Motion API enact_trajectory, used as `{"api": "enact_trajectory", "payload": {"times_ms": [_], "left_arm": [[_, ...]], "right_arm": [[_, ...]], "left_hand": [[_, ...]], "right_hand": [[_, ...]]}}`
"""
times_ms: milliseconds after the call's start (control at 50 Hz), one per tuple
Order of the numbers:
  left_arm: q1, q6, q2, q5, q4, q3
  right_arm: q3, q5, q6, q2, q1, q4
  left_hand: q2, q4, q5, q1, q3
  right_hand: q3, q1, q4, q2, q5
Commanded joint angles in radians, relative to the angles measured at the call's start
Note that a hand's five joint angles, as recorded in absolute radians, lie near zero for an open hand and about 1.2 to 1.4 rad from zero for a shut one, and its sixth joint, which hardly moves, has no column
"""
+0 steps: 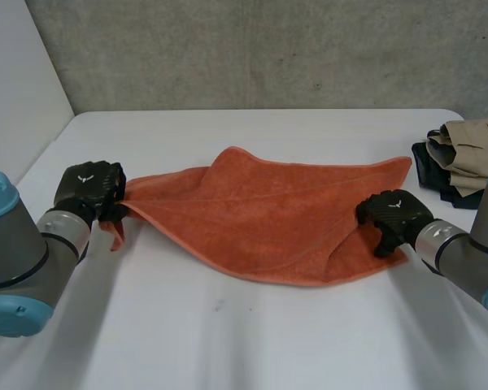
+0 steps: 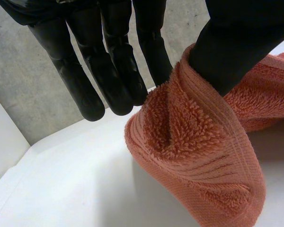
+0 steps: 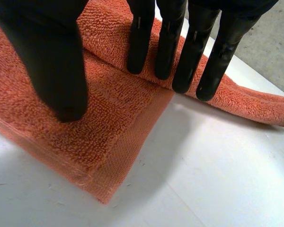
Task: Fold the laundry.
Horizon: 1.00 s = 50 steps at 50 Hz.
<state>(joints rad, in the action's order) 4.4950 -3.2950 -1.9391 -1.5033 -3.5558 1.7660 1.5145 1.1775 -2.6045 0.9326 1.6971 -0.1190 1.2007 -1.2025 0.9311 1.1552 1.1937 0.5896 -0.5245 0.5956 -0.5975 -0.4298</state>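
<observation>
Soft, even light lay bright over the white bench [image 1: 228, 341] — the towel [image 1: 268, 219] cast a faint grey shadow beneath its edges.

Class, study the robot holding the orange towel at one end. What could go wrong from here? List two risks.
1. The left hand pinches a bunched end of the towel, which could slip free under tension.
2. The right hand is open over the towel near its corner, which lies loose on the table, so the fold may come out crooked.

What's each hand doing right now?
Left hand: shut on the orange towel, pinching its end.
Right hand: open over the towel's opposite edge.
</observation>
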Motion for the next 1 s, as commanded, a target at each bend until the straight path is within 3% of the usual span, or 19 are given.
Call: {"api": "enact_trajectory", "payload": {"times_ms": [20, 640, 1000], "left_arm": [[0.000, 0.000, 0.002, 0.000, 0.000, 0.001], [-0.014, 0.000, 0.000, 0.000, 0.000, 0.001], [-0.014, 0.000, 0.002, 0.000, 0.000, 0.003]], "right_arm": [[0.027, -0.001, 0.004, 0.087, -0.011, 0.079], [0.033, -0.002, 0.017, 0.015, -0.002, -0.001], [0.006, 0.041, 0.007, -0.023, 0.001, -0.051]], "left_hand": [[0.196, -0.194, 0.291, 0.241, 0.203], [0.196, -0.194, 0.291, 0.241, 0.203], [0.196, -0.194, 0.291, 0.241, 0.203]], "right_hand": [[-0.005, -0.060, -0.011, 0.013, 0.020], [0.097, -0.162, 0.091, -0.089, -0.082], [0.206, -0.271, 0.200, -0.198, -0.191]]}}
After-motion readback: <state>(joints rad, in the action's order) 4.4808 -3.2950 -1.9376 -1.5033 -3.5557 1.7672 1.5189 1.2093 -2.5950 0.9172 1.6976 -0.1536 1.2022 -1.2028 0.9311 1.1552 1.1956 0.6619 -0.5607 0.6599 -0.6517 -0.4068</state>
